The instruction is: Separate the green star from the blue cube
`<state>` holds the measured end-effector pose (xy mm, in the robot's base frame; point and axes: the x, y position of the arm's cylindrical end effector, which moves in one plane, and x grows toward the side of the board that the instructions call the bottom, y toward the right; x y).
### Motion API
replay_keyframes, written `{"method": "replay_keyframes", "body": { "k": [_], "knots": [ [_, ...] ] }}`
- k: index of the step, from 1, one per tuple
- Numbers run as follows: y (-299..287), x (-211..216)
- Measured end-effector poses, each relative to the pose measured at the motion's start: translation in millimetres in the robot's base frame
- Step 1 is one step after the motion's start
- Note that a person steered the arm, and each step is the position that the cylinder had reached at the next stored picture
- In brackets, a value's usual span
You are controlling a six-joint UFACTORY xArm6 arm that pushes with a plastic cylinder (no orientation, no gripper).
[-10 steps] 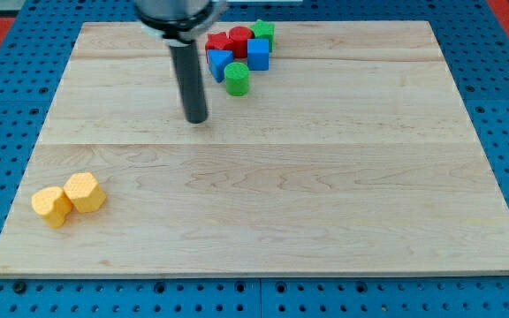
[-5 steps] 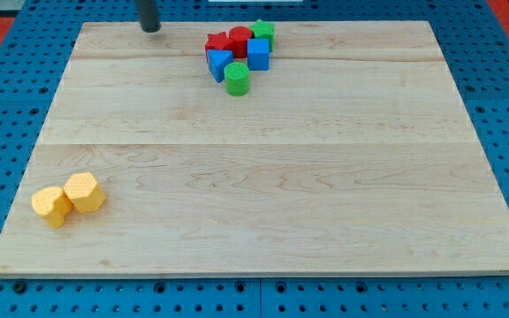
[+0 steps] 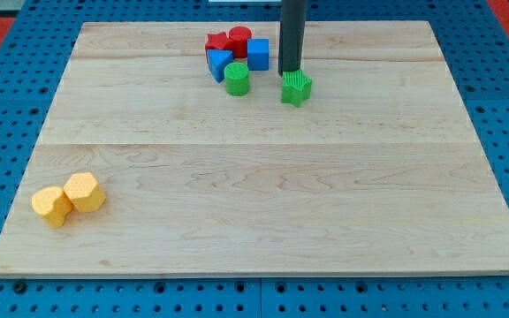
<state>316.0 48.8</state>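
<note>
The green star (image 3: 296, 88) lies on the wooden board (image 3: 254, 177), apart from the cluster near the view's top. The blue cube (image 3: 258, 54) sits at the right side of that cluster, up and to the left of the star with a gap between them. My tip (image 3: 289, 72) touches the star's upper left edge, between the star and the blue cube. The rod rises straight up out of the view's top.
The cluster holds a red block (image 3: 217, 41), a red cylinder (image 3: 239, 39), a blue triangular block (image 3: 219, 64) and a green cylinder (image 3: 237, 79). Two yellow blocks (image 3: 51, 206) (image 3: 84, 192) lie together at the view's lower left.
The rod went from the board's middle left to the top left, then came to the right of the cluster. The green star has moved down and to the right, away from the blue cube.
</note>
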Motion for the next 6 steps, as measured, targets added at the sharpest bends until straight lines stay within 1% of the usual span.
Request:
{"method": "replay_keyframes", "body": {
  "k": [1,2,3,4,5,6],
  "knots": [
    [27.0,72.8],
    [51.6,135.4],
    [23.0,164.0],
    [14.1,185.8],
    [75.4,217.9],
    [16.4,228.0]
  ]
}}
